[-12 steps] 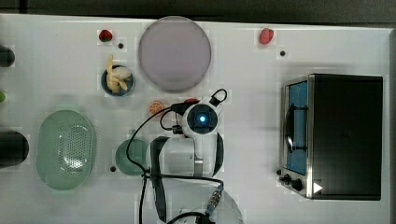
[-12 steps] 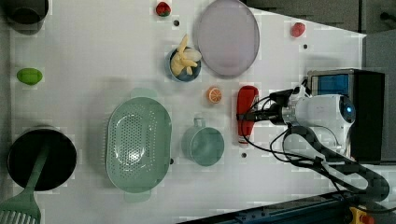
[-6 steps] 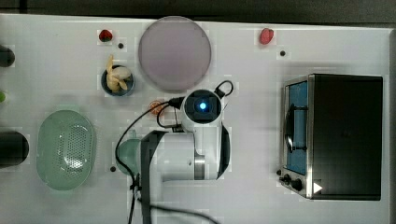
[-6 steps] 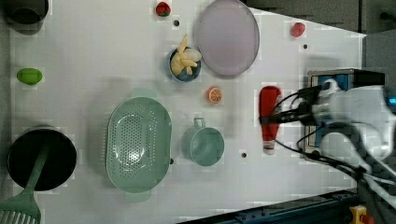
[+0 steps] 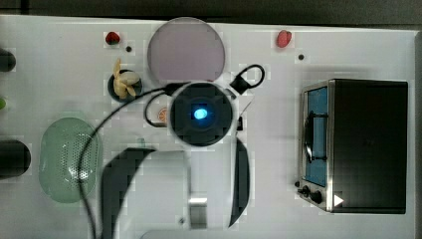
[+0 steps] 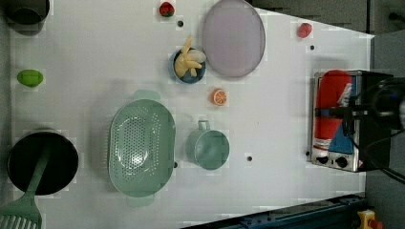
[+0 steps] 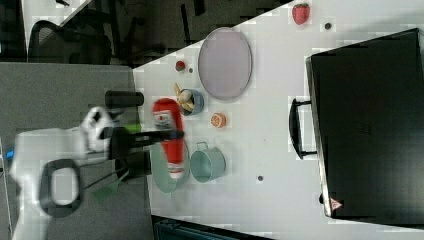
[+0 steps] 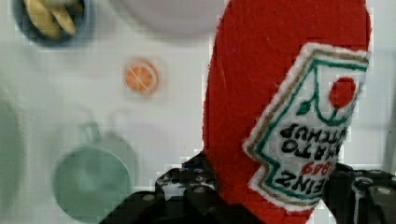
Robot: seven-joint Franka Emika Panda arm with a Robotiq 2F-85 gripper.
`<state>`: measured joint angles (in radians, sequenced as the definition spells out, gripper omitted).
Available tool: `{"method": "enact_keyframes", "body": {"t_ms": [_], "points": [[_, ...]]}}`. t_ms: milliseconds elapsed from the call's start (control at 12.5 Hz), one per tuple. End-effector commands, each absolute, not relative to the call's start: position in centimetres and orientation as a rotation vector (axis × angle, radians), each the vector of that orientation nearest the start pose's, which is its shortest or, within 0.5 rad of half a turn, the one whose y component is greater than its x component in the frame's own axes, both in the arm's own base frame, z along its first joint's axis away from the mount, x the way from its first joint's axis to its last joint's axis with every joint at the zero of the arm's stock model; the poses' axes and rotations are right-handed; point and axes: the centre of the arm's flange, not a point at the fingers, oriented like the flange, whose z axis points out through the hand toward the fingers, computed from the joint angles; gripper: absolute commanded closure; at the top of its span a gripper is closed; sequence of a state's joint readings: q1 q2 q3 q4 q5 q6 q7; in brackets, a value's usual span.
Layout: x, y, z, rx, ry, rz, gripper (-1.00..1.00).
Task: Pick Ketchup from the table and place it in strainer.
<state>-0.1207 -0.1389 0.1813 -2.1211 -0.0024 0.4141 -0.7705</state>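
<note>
While the arm hangs high above the white table (image 6: pixel 267 143), its gripper (image 7: pixel 167 134) is clamped on the Ketchup (image 7: pixel 170 137), a red squeeze bottle with a white printed label, held lifted off the table. In the wrist view the Ketchup (image 8: pixel 280 107) stands close to the camera with dark fingers (image 8: pixel 187 196) pressed against its sides.

Going from the left view's left to the left view's right: a small green fruit (image 6: pixel 29 78) lies near the edge, with a black pot (image 6: pixel 42 162) below it and a green spatula (image 6: pixel 24 210) resting on that pot. Next comes the strainer (image 6: pixel 142 148), a pale mint-green oval basket with a perforated bottom, holding nothing. Just to its right stands a teal-green cup (image 6: pixel 208 148). Above the cup lies an orange half (image 6: pixel 219 97), and above that a blue bowl of banana pieces (image 6: pixel 189 64) sits beside a large grey plate (image 6: pixel 234 38). A strawberry (image 6: pixel 165 8) lies near the top edge, another (image 6: pixel 304 30) further right. At the far right sits a toaster oven (image 6: pixel 344 119), and the lifted Ketchup (image 6: pixel 332 109) appears in front of it, well apart from the strainer.
</note>
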Motion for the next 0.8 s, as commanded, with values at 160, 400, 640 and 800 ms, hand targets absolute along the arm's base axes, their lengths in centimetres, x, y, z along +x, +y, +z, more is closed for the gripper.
{"method": "enact_keyframes", "body": {"t_ms": [160, 400, 640, 800], "points": [[49.3, 15.0, 46.5, -3.157, 0.024, 0.056, -0.23], [47.3, 21.3, 45.8, -3.170, 0.047, 0.059, -0.23], [45.2, 27.1, 44.3, -3.165, 0.115, 0.056, -0.23], [44.5, 30.6, 42.6, -3.129, 0.119, 0.039, -0.23]]}}
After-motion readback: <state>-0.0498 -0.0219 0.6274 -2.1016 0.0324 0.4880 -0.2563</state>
